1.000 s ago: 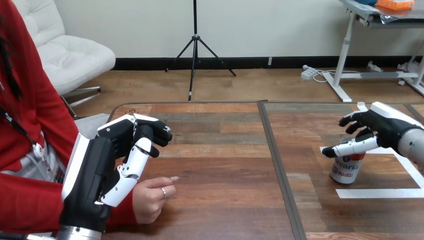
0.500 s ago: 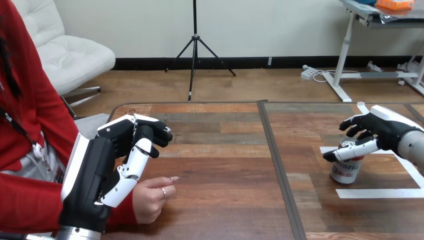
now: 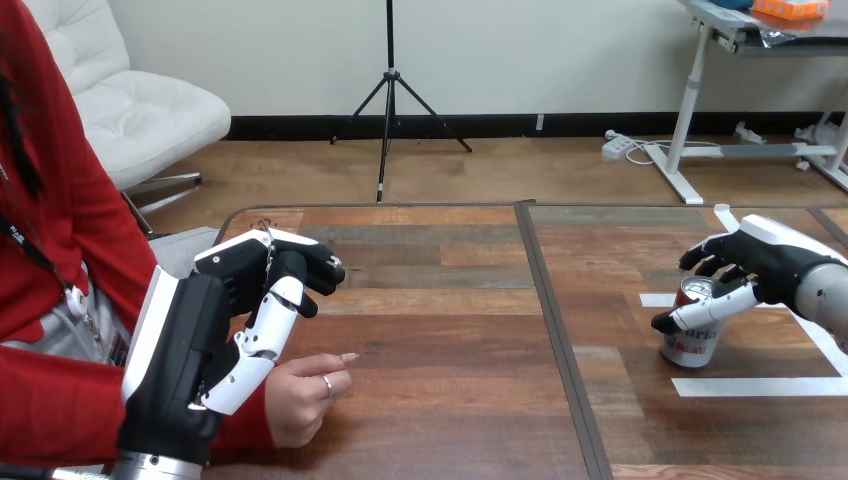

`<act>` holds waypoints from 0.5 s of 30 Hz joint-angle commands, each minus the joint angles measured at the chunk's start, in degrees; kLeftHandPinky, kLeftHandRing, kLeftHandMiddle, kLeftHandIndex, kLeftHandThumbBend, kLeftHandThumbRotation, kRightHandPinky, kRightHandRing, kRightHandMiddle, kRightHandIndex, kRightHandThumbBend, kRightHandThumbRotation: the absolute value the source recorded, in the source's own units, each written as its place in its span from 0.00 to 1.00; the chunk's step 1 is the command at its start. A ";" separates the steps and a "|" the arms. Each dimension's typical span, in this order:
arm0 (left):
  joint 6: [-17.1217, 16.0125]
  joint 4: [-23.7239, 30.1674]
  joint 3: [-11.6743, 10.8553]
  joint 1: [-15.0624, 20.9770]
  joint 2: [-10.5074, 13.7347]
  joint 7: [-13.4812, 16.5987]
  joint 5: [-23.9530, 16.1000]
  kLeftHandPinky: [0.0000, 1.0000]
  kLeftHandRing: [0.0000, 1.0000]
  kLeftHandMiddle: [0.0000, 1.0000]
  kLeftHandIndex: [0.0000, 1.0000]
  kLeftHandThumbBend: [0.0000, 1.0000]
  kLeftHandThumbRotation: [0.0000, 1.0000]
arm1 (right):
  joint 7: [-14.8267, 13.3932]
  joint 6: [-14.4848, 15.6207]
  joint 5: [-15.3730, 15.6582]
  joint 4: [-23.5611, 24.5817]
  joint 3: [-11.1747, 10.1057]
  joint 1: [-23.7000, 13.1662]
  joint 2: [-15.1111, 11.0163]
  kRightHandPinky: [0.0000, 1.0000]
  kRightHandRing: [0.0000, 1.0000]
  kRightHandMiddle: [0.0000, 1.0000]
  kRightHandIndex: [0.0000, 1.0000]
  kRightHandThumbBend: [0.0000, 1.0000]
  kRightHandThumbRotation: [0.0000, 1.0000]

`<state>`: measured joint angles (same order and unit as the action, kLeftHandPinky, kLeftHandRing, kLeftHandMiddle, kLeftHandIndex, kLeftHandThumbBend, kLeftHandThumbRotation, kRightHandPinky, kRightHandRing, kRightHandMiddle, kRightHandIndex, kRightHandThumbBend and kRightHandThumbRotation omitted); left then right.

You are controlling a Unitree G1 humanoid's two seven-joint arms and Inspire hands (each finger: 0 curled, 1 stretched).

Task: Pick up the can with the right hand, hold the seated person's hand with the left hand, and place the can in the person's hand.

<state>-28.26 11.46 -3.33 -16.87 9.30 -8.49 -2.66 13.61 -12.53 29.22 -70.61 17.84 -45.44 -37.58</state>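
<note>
- The wooden table [image 3: 450, 330] runs across my view. The work sits at its two ends, well apart.
- My left hand [image 3: 215, 330] hangs at the left end, over the person's wrist. Its fingers [image 3: 300, 270] are loosely bent and grip nothing. I cannot tell whether it touches the wrist.
- The person's hand [image 3: 300, 395] rests on the table just beside my left thumb, curled in a loose fist. It is not yet turned up to receive anything.
- My right hand [image 3: 765, 260] is at the right end, bracketing the can. Its thumb lies across the near side and its fingers arch behind the far rim. It looks spread rather than clamped.
- The can [image 3: 688, 340] stands upright on the table, inside the white tape [image 3: 760, 385] markings.
- I judge the step in hand is the pick-up, with the grasp not closed.
- Next I need to close thumb and fingers squarely on the can's wall and lift it straight, so it does not tip. Meanwhile my left hand has to settle round the person's hand.
</note>
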 commanded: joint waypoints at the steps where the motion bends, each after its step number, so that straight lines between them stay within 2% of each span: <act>1: -0.70 1.57 -0.57 1.96 0.76 0.16 0.19 0.44 0.55 0.55 0.52 0.08 0.66 | 0.05 0.40 0.21 -0.12 0.11 -3.50 -0.24 0.67 0.80 0.83 0.81 1.00 0.36; 15: -0.42 1.78 -0.77 1.80 0.55 0.90 -0.40 0.45 0.56 0.55 0.53 0.08 0.66 | 0.21 2.10 0.60 -0.12 0.65 -3.18 0.28 0.67 0.80 0.83 0.80 1.00 0.30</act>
<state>-28.25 11.47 -3.37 -16.87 9.29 -8.10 -2.87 14.04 -10.48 29.56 -70.64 18.20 -45.44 -37.58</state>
